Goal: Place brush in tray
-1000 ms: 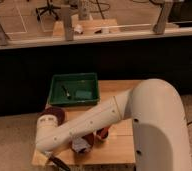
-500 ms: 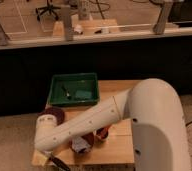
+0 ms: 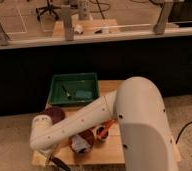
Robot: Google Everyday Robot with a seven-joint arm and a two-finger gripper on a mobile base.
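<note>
At the 7 o'clock corner of the table (image 3: 101, 152), the gripper (image 3: 48, 158) is hanging low under the white arm (image 3: 79, 124), and I cannot tell how far it is open or whether it is holding something. A thin dark shape at its 4 o'clock, at the bottom edge, is probably the brush (image 3: 60, 164), but this is not sure. The purple dish (image 3: 54, 114) is sitting at 12 o'clock from the gripper. The tray (image 3: 74, 76) is lying farther, at 1 o'clock, with a small dark item (image 3: 66, 91) and a teal piece (image 3: 83, 94) inside. I am judging that a too low lift is risking a knock on the dish or the red-brown bowl (image 3: 85, 141). A weak grip on the thin handle is also risking that the brush turns or falls before the tray wall.
</note>
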